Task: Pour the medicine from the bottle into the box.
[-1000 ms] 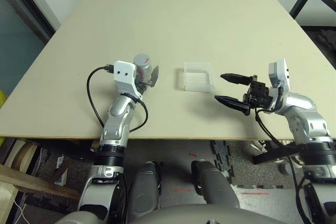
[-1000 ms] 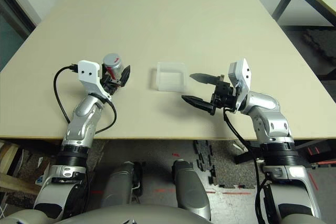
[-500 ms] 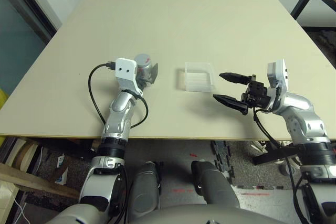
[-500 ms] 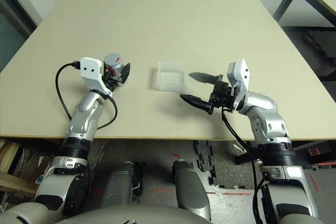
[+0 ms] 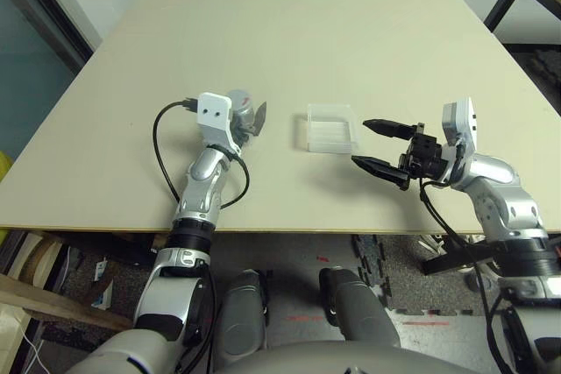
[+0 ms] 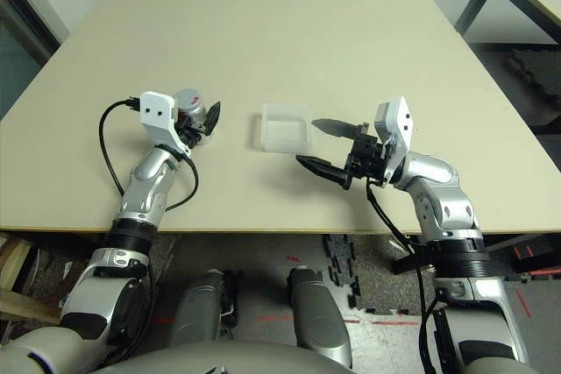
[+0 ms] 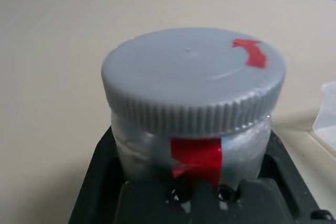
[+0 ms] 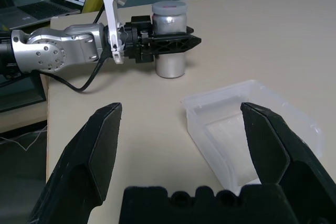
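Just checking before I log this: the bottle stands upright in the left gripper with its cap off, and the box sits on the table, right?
Not quite: the cap is on the bottle, as the left wrist view shows. The bottle does stand upright in the left gripper, and the box sits on the table.

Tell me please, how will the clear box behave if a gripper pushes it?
The box probably slides rather than tips, being shallow and flat-bottomed. It looks empty and thin-walled, so likely light; its walls might flex under a hard squeeze.
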`<act>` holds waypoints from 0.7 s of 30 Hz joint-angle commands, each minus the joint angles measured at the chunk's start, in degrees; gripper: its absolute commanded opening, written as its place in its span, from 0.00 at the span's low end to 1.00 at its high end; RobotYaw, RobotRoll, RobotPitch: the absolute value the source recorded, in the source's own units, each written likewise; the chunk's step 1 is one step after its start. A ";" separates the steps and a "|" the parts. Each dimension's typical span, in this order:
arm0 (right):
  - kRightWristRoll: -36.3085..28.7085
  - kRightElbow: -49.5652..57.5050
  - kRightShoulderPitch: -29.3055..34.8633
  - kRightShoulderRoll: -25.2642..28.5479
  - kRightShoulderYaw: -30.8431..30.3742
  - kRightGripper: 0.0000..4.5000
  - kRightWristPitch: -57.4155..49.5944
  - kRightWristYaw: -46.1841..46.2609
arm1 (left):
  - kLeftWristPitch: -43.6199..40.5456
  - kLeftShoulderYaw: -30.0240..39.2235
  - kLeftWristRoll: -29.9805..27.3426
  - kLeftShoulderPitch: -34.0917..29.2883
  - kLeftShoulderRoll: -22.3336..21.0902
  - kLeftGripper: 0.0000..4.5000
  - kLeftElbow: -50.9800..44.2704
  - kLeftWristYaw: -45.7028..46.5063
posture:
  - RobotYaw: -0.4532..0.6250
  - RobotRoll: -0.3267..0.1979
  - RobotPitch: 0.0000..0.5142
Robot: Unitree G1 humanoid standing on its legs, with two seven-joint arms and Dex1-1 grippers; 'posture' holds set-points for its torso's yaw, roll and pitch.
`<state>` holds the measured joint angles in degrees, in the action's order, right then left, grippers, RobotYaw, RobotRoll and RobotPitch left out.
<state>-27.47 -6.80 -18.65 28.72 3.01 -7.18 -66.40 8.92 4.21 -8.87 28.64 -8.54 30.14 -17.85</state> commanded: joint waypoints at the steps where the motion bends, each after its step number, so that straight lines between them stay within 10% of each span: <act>1: 0.17 1.82 0.63 0.33 -0.47 1.00 -0.88 0.55 | 0.60 0.16 0.11 0.22 -0.36 0.58 0.80 -0.90 | 0.24 0.62 0.25; 12: -0.24 4.02 -0.17 0.44 -0.48 1.00 -3.52 1.71 | -6.46 -0.74 -2.38 -0.39 -2.03 0.58 -4.94 -6.31 | 0.24 0.62 0.25; 21: -1.17 2.51 -4.41 0.07 -0.49 1.00 -6.49 1.70 | -28.43 -2.90 -12.24 -1.25 -8.17 0.58 -21.55 -20.51 | 0.24 0.62 0.23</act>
<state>-28.02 -4.43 -22.15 28.73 2.99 -12.58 -64.64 -15.55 2.13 -18.79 28.30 -15.69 11.42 -35.37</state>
